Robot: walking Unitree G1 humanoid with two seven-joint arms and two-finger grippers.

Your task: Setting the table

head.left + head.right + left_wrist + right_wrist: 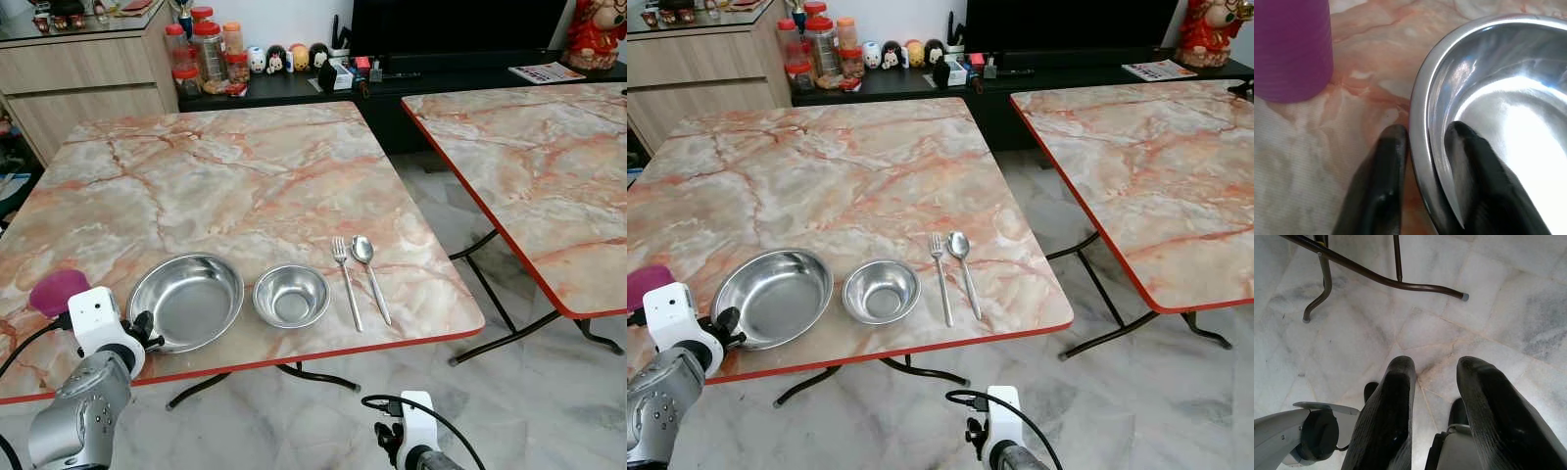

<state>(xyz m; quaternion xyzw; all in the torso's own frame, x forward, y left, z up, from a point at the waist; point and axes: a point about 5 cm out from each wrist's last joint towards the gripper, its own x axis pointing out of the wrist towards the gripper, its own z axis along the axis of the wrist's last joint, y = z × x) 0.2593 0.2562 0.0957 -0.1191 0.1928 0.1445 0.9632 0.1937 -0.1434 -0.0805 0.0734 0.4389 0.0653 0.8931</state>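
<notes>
The left claw [1422, 196] straddles the near rim of the large steel plate [186, 299] at the bench [245, 166] edge, one finger inside, one outside. The right claw [1435, 396] hangs parted and empty over the floor. Beyond lie bowl [291, 295], fork [346, 279] and spoon [369, 274], handles pointing toward the robot.

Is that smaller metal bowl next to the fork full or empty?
Empty. The small bowl sits upright on the table, and its bare shiny bottom shows, with nothing inside, between the larger bowl and the fork.
</notes>
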